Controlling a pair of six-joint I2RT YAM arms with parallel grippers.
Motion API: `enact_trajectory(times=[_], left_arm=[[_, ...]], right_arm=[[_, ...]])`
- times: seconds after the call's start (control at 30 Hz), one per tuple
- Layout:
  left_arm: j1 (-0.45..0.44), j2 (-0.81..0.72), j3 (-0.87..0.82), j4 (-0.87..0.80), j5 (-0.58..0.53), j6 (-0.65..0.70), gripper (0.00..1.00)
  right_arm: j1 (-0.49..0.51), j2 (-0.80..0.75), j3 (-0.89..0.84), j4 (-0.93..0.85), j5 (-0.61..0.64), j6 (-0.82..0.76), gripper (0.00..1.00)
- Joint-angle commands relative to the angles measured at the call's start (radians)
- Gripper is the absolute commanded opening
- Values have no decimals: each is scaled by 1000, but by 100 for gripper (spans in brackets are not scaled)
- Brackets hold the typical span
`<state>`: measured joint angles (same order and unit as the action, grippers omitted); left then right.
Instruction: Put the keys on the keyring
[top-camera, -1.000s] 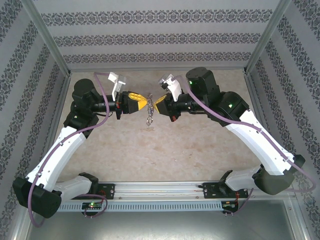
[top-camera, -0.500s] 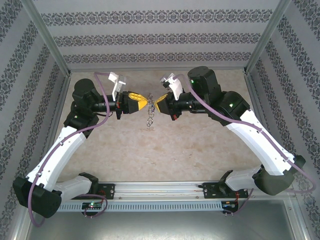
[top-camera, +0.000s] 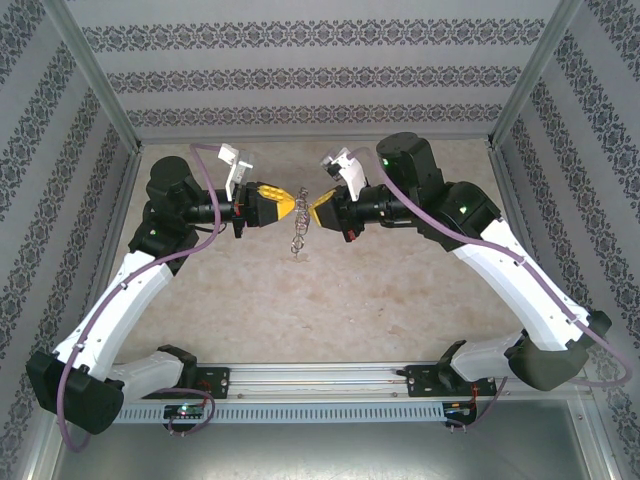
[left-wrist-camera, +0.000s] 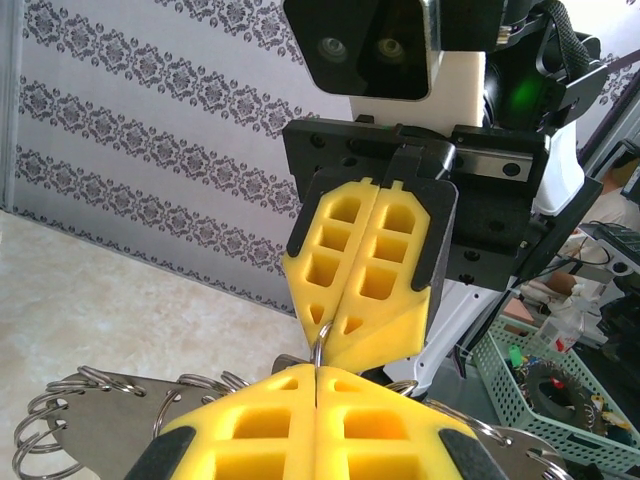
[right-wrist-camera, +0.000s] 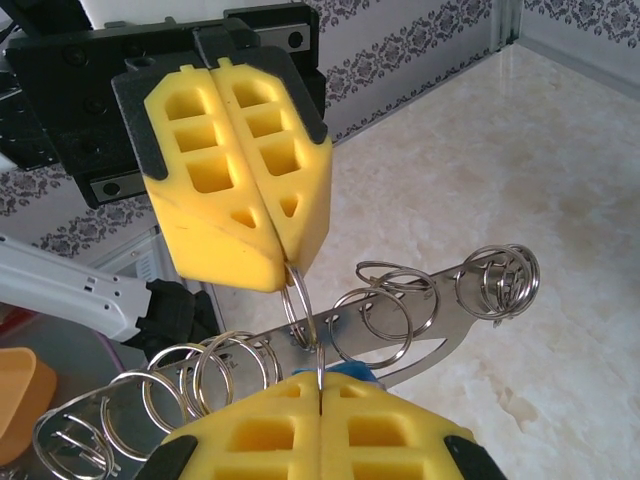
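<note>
Between the two arms hangs the keyring (top-camera: 297, 236), a grey metal strip (right-wrist-camera: 420, 300) strung with several wire loops. My left gripper (top-camera: 294, 206) is shut on one loop (right-wrist-camera: 298, 300) that runs through the strip. Facing it tip to tip, my right gripper (right-wrist-camera: 320, 380) is shut, with a thin silver sliver in its seam touching that loop. The blue head of the key (right-wrist-camera: 352, 371) peeks out just behind its fingertips. In the left wrist view my left gripper (left-wrist-camera: 317, 372) meets the right gripper's yellow fingers (left-wrist-camera: 365, 270) at the loop (left-wrist-camera: 322, 345).
The beige tabletop (top-camera: 320, 290) lies below the hanging strip. Patterned walls (top-camera: 300, 75) stand close at the back and on both sides. A green basket (left-wrist-camera: 560, 380) of odds and ends shows beyond the right arm.
Both grippers and the hanging keyring have stayed in about the same place. Both stay shut, tip to tip.
</note>
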<state>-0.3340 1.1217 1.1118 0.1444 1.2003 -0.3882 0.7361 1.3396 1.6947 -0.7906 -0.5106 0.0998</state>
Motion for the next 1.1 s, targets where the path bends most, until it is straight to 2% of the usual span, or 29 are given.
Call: enact_trajectory(times=[0.0, 0.43, 1.07], left_arm=[[-9, 3, -3, 87, 3, -33, 0], [-8, 39, -4, 159, 37, -77, 0], [-10, 46, -4, 171, 47, -87, 0]], right_arm=[[-9, -34, -24, 10, -32, 33, 0], [-9, -29, -29, 31, -14, 43, 0], [-43, -32, -52, 25, 3, 75, 0]])
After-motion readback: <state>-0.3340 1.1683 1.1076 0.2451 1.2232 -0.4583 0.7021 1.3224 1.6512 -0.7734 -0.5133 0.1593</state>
